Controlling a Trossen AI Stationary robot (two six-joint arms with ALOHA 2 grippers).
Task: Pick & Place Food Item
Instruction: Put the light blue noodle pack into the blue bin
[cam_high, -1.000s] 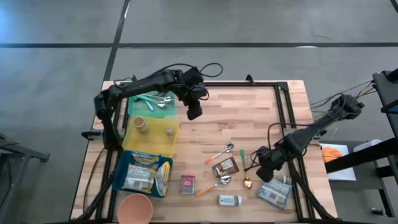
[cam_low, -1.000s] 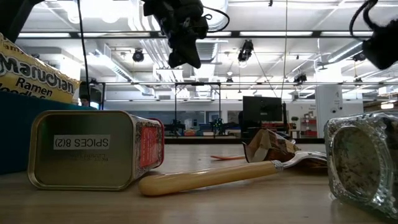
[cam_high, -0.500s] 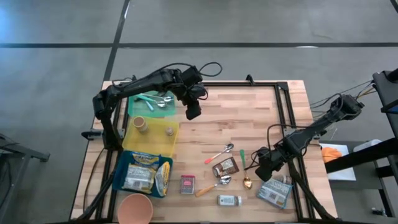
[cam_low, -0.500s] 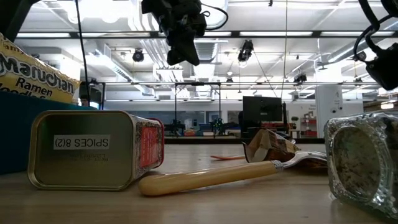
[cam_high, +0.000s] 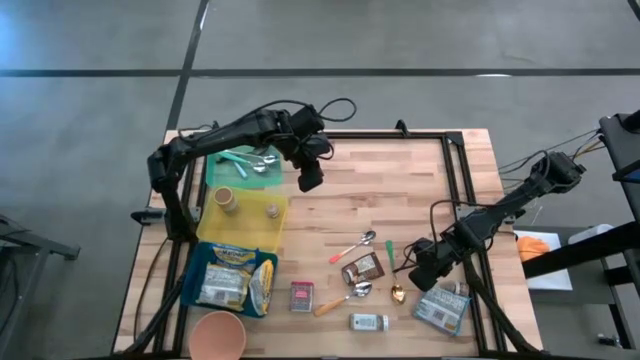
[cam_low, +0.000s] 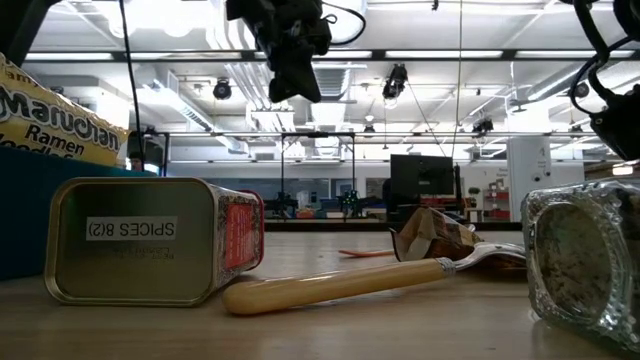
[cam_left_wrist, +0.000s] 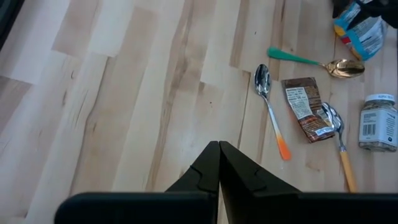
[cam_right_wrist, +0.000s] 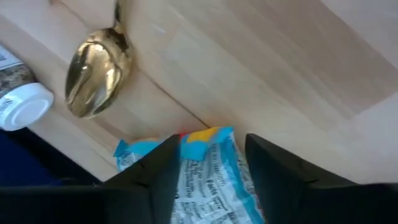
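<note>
A blue food packet (cam_high: 443, 308) lies flat on the wooden table near its front right corner. My right gripper (cam_high: 425, 279) hangs low over the packet's far end, pointing steeply down. In the right wrist view its two fingers stand on either side of a corner of that end (cam_right_wrist: 205, 155), with a gap between them. My left gripper (cam_high: 311, 181) is shut and holds nothing, high above the table's far middle (cam_left_wrist: 219, 148). My right gripper comes from above, with one finger (cam_right_wrist: 158, 171) over the packet's end (cam_right_wrist: 208, 146) and the other beside its long edge. Whether the fingers touch the packet, I cannot tell. The packet lies flat on the table.
A gold spoon (cam_right_wrist: 98, 74) and a small jar (cam_high: 368, 322) lie just left of the packet. A brown packet (cam_high: 362, 268), more spoons and a spice tin (cam_high: 302, 296) fill the front middle. Green (cam_high: 245, 165), yellow and blue trays (cam_high: 235, 280) and a pink cup (cam_high: 218, 335) line the left side.
My right gripper has sunk toward the blue packet; in the low view it has dropped along the right edge. The packet has stayed where it lay.
</note>
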